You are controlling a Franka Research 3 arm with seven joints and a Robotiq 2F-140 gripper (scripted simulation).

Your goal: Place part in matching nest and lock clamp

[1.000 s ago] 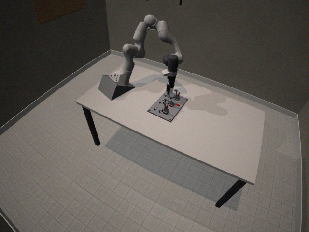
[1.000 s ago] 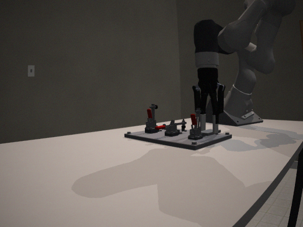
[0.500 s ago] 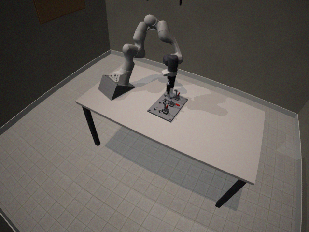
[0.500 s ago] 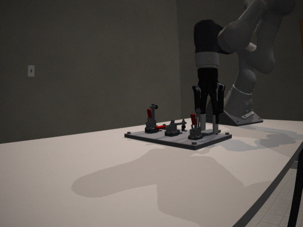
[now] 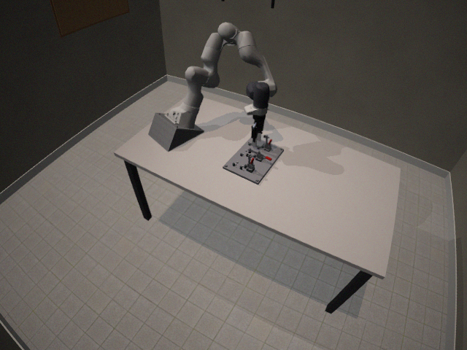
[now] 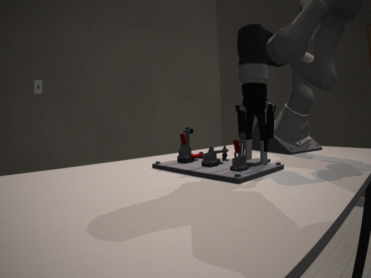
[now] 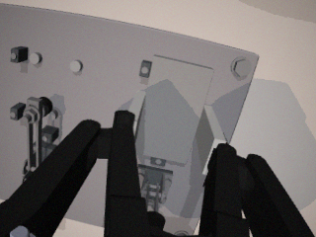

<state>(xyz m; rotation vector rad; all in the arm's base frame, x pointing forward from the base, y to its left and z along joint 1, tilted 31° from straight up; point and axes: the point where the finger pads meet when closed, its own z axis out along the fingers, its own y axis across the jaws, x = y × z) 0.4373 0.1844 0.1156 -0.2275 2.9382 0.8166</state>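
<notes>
- End effector (image 5: 257, 142) (image 6: 256, 158) (image 7: 171, 112), closed on the flat rectangular plate (image 5: 259, 145) (image 6: 254, 163) (image 7: 178, 118) by its sides
- Plate: over the nest nearest the counter's (image 5: 320, 195) (image 6: 75, 191) (image 7: 197, 15) long edge at top of the top view

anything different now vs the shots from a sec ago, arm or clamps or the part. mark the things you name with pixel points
Nothing visibly changed. The gripper (image 6: 256, 150) (image 7: 171, 112) stands in the same place, its fingers down at the part (image 6: 256, 161) (image 7: 178, 111), and the three clamps keep their poses: the two outer ones with bars up, the middle one (image 5: 260, 155) (image 6: 210, 158) with its bar down.
</notes>
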